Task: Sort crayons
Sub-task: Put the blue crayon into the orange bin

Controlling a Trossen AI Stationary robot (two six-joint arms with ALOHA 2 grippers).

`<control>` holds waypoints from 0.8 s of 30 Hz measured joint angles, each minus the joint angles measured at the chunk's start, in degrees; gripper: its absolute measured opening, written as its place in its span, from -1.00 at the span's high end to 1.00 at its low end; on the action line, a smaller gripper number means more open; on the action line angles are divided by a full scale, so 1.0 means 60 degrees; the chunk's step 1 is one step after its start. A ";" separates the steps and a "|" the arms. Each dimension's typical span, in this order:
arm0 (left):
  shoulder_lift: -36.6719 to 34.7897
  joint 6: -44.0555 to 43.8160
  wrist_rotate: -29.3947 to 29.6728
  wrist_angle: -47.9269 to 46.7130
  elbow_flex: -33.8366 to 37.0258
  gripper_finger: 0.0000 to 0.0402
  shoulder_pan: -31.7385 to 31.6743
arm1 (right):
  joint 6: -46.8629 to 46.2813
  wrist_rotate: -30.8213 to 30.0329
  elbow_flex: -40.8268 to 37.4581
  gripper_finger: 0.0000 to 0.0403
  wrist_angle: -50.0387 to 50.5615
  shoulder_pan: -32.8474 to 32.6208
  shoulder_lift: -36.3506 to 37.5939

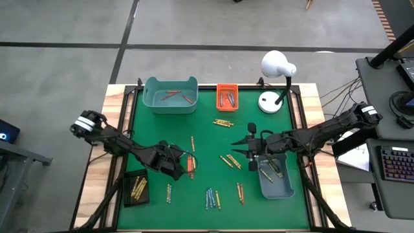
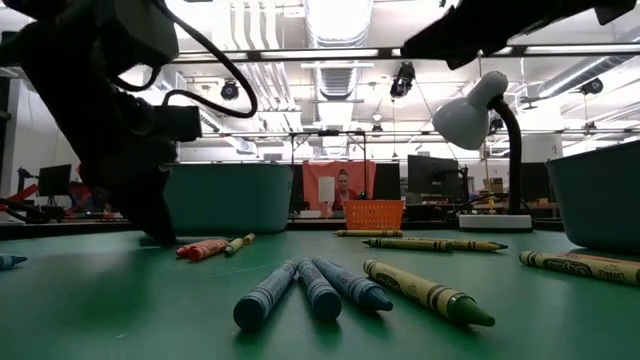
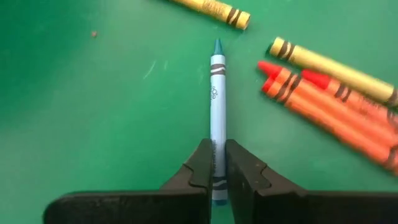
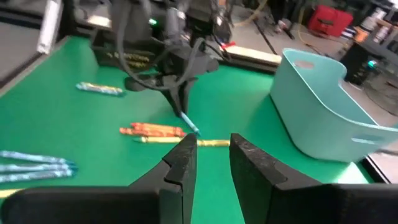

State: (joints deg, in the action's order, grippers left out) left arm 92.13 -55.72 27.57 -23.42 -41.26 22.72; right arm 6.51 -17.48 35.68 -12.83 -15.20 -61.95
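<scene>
Crayons lie scattered on the green mat (image 1: 213, 213): orange ones (image 1: 190, 167), yellow ones (image 1: 230, 161) and blue ones (image 1: 209, 197). My left gripper (image 1: 180, 166) is down at the mat, left of centre. It is shut on a blue crayon (image 3: 217, 93), right beside the orange crayons (image 3: 323, 106). My right gripper (image 4: 213, 155) hangs above the mat right of centre. It is open with nothing between its fingers and faces the left gripper (image 4: 181, 112). My left gripper pinches the blue crayon between its two fingers at the rear part (image 3: 217, 163), close to the flat end. The fingers slant down from above and lie roughly along the crayon. The pointed end (image 4: 194, 130) sticks out ahead, down at the mat.
A teal bin (image 1: 170, 95) and an orange tray (image 1: 226, 97) stand at the far edge. A black tray (image 1: 136, 188) with yellow crayons sits near left. A blue-grey bin (image 1: 275, 180) lies under the right arm. A white lamp (image 1: 277, 71) stands at the far right.
</scene>
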 joint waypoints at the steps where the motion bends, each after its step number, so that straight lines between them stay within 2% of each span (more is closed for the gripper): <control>1: -0.0181 0.0135 -0.0036 -0.0094 0.0024 0.97 -0.0004 | 0.0028 0.0124 0.0000 0.58 -0.0118 0.0000 0.0000; 7: -0.1744 0.1534 0.0377 -0.0391 0.0009 0.99 0.0000 | 0.0015 0.0740 -0.0004 0.58 -0.0963 -0.0004 -0.0032; 12: -0.3468 0.4135 0.1419 0.0530 -0.0009 1.00 -0.0097 | 0.0176 0.0736 -0.0004 0.58 -0.2222 0.0056 -0.0445; 16: -0.4774 0.7235 0.1470 0.3282 0.0140 1.00 -0.0251 | 0.0667 0.0737 -0.0004 0.58 -0.3990 0.0186 -0.1177; 20: -0.5566 1.0198 0.0508 0.6820 0.0779 1.00 -0.0343 | 0.1023 0.0738 -0.0003 0.58 -0.6361 0.0396 -0.2166; 24: -0.5801 1.1699 -0.0360 1.0257 0.1828 1.00 -0.0466 | 0.1221 0.0735 0.0304 0.58 -0.8236 0.0587 -0.3195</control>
State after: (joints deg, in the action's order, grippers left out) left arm 57.32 14.48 25.41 38.12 -30.30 19.92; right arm 13.84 -13.07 37.50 -62.24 -11.68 -81.13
